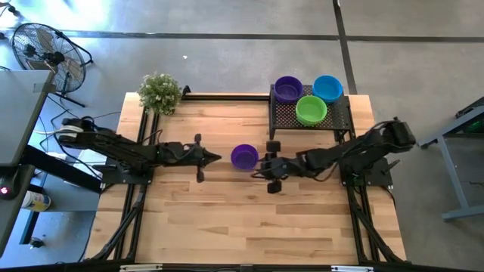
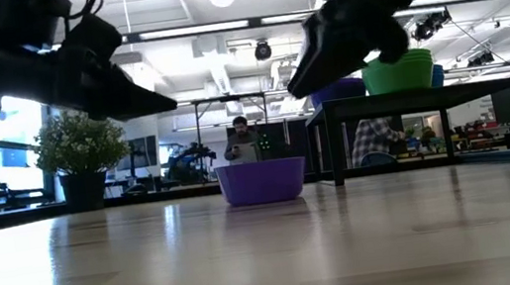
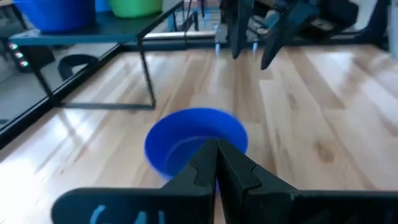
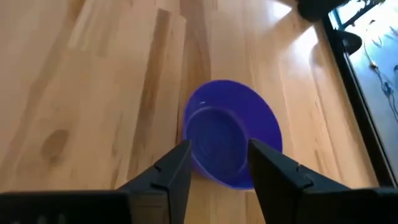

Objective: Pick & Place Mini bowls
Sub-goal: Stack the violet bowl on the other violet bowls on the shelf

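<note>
A purple mini bowl [image 1: 243, 156] is seen upright on the table [image 1: 227, 219], just ahead of the open right gripper [image 4: 217, 163] and beyond the shut left gripper [image 1: 215, 158].

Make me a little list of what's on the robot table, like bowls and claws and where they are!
bowl on table: one purple bowl, upright, between the two claws
tray: black mesh, raised on legs, at the far right of the table
bowls on tray: purple, blue, green
left claw: shut, pointing at the purple bowl
right claw: open, right beside the purple bowl
plant: far left corner
</note>
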Controlling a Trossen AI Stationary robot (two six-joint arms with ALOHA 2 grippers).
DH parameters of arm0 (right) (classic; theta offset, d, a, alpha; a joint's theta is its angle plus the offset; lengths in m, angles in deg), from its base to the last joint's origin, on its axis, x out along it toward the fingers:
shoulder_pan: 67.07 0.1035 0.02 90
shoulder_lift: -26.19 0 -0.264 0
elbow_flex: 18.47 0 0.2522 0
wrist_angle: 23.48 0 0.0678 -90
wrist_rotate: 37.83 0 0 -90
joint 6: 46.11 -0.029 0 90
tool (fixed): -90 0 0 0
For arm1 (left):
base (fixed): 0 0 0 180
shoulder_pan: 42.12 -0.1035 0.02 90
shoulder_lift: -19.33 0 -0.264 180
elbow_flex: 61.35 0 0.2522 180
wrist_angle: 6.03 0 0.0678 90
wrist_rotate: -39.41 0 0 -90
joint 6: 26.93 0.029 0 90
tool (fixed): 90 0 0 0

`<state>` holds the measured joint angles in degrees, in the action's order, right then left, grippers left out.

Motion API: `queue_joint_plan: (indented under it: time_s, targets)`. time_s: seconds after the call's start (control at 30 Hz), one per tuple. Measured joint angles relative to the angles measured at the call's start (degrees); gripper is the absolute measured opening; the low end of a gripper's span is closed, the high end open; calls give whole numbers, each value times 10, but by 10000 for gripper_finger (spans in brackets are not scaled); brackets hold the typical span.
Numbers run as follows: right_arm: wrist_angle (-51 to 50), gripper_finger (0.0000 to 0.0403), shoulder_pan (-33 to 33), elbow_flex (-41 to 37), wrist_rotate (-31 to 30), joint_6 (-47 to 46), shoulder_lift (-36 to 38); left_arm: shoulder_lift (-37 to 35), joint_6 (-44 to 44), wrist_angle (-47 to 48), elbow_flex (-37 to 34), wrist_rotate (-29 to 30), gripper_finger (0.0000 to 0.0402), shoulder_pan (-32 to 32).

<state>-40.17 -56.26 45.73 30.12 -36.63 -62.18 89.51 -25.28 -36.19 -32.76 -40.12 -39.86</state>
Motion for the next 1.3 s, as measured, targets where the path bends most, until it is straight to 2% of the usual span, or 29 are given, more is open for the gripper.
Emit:
queue_joint_plan:
  time_s: [0.2,0.43,0.67,0.87,1.07,1.3]
  targets:
    - [-36,164,-27,46,47,9,-51,-20,0,4,-20,32,0,0]
    - [-60,162,-37,91,92,38,-112,-23,-4,8,-29,34,0,0]
    - [-99,161,-42,135,64,56,-171,-23,-6,19,-30,35,0,0]
    - [-103,159,-61,145,62,56,-184,-23,-7,21,-30,37,0,0]
    - [-106,128,-71,144,106,50,-184,-23,-7,23,-30,37,0,0]
    - [-106,89,-77,144,121,50,-186,-23,-8,26,-30,37,0,0]
